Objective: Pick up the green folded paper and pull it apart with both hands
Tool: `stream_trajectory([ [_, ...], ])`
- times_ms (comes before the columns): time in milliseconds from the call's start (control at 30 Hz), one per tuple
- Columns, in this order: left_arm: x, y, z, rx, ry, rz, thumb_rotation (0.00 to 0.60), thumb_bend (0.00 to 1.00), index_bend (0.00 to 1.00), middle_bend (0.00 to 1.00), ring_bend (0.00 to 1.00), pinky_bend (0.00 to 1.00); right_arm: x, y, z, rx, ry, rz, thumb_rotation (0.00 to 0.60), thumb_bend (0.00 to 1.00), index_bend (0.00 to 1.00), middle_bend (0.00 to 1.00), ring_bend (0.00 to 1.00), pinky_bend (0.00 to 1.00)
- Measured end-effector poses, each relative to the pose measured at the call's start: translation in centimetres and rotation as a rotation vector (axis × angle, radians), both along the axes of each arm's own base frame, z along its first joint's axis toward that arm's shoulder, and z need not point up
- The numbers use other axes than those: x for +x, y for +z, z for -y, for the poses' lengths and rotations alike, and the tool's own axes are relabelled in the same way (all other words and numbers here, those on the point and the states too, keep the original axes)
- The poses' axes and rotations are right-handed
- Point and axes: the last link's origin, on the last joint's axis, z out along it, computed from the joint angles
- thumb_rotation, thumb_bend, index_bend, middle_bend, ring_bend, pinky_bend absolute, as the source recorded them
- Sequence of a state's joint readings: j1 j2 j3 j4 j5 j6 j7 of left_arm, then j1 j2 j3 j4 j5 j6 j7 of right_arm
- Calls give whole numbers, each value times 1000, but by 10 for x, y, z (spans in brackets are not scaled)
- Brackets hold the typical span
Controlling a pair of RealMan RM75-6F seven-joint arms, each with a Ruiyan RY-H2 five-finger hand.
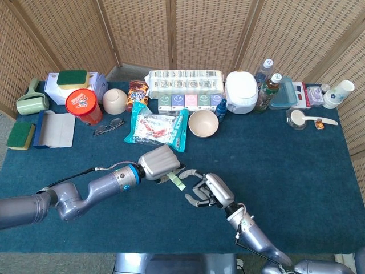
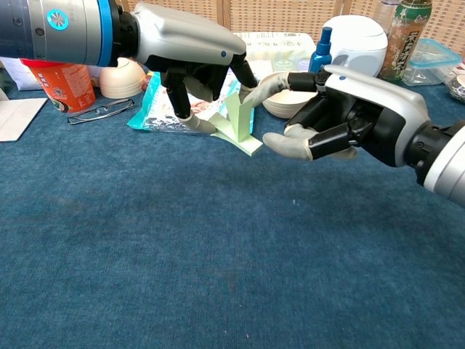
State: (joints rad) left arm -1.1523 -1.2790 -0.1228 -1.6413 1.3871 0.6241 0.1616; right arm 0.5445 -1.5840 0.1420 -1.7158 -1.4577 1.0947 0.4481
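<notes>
The green folded paper (image 2: 237, 125) hangs above the blue tablecloth, pinched by my left hand (image 2: 190, 57) from above and from the left. In the head view the paper (image 1: 178, 182) shows as a small strip between my left hand (image 1: 159, 162) and my right hand (image 1: 209, 190). My right hand (image 2: 347, 109) sits just right of the paper with its fingers apart. Its upper fingertip (image 2: 259, 92) reaches the paper's raised flap. Its lower fingertip (image 2: 280, 144) lies close to the paper's right end. I cannot tell whether either truly touches.
Behind the hands lie a snack bag (image 1: 157, 128), a beige bowl (image 1: 203, 123) and glasses (image 1: 108, 126). Along the back stand a red can (image 1: 83, 106), boxed packs (image 1: 185, 83), a white cooker (image 1: 240, 91) and bottles (image 1: 267, 90). Sponges (image 1: 20, 136) lie at the far left.
</notes>
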Motion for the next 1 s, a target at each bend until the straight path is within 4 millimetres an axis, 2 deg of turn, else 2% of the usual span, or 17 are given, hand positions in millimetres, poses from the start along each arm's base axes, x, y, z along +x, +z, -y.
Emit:
stream_trajectory([
  [500,2,-3,1,-8,-4,-1,600,391,650,1000,1000,1000,9,-3,0,10,21,-2,600,390,321,1000,1000,1000],
  [1000,-3,1,-1,3,-1,-5,600,391,650,1000,1000,1000,-3,2,4,-5,-9,-13,600,390,320,1000,1000,1000],
])
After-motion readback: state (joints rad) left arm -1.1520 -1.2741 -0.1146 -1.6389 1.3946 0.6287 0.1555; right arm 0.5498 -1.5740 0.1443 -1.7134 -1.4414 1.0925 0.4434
